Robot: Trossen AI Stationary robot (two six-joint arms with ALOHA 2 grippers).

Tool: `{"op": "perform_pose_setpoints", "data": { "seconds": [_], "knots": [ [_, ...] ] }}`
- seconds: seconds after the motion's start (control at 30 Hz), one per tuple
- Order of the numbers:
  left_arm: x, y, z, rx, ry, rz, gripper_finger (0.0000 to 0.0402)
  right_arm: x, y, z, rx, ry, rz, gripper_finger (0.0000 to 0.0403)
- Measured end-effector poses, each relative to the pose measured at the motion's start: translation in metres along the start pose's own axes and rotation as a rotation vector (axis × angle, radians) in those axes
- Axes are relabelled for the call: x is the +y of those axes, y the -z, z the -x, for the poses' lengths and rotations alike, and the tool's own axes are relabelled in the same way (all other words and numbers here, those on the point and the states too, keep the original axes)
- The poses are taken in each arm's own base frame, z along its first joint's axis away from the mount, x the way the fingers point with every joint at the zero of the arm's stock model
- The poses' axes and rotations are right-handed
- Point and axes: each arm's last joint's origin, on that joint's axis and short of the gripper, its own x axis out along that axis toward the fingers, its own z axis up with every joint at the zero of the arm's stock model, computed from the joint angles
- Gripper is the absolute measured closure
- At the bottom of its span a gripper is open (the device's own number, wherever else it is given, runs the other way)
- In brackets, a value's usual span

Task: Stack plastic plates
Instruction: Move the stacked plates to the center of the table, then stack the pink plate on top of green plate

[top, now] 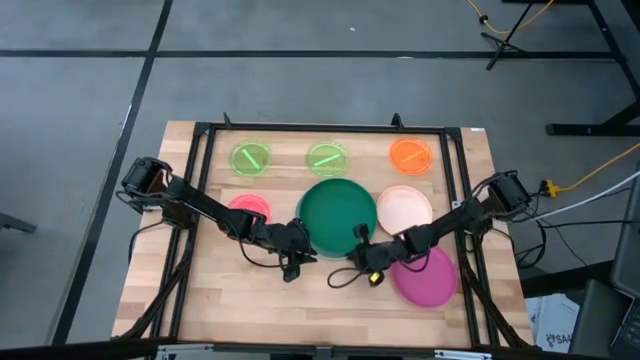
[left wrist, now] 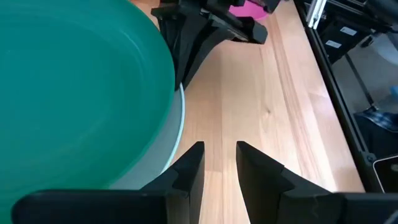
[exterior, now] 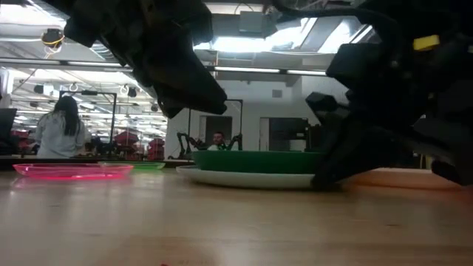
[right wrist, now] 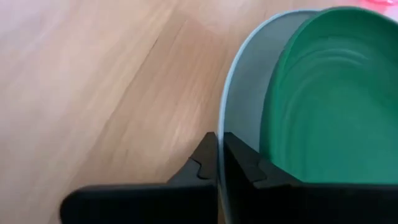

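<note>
The dark green plate (top: 338, 213) sits inside the light blue plate (right wrist: 249, 93) at the table's middle; both lie flat (exterior: 251, 177). My right gripper (right wrist: 219, 146) (top: 361, 237) is at the stack's near right rim, shut on the light blue plate. My left gripper (left wrist: 220, 155) (top: 303, 248) hovers beside the stack's near left rim, open by a narrow gap with bare wood between its fingers. Two lime green plates (top: 251, 158) (top: 327, 157), the orange one (top: 410, 154), the pink one (top: 248, 207), the cream one (top: 404, 208) and the magenta one (top: 426, 274) lie singly around. My right gripper pinches the light blue plate's rim (right wrist: 221, 124) on its near right side, one finger (right wrist: 205, 158) outside the rim and the other (right wrist: 242, 163) inside, next to the green plate's edge. It comes at the rim low, from the table's near right. The plate rests on the table.
A black frame (top: 200, 180) borders the wooden table (top: 250, 300). Bare wood lies along the near edge in front of the stack. Both arms reach in close together near the stack. People (exterior: 63, 133) are in the room far beyond the table.
</note>
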Motion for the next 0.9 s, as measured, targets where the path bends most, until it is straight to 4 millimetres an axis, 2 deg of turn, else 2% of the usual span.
{"op": "perform_pose_setpoints", "data": {
  "seconds": [0.13,0.33,0.47,0.63,0.9],
  "knots": [
    [0.000,0.000,0.000,0.001,0.000,0.002,0.0315,-0.002,-0.002,0.000,-0.025,-0.013,-0.041,0.0368],
    [0.000,0.000,0.000,0.001,0.002,-0.003,0.0315,-0.001,-0.004,0.001,-0.037,-0.025,-0.042,0.0292],
    [0.000,0.000,0.000,0.000,-0.001,-0.024,0.0315,-0.004,-0.009,0.010,-0.059,-0.031,-0.103,0.0256],
    [0.001,-0.001,0.000,-0.025,-0.041,-0.036,0.0315,-0.008,-0.012,0.026,-0.026,-0.045,-0.198,0.0243],
    [-0.004,0.001,0.001,-0.053,-0.083,-0.113,0.0315,-0.004,-0.023,0.074,-0.038,-0.102,-0.287,0.0242]
  ]
}}
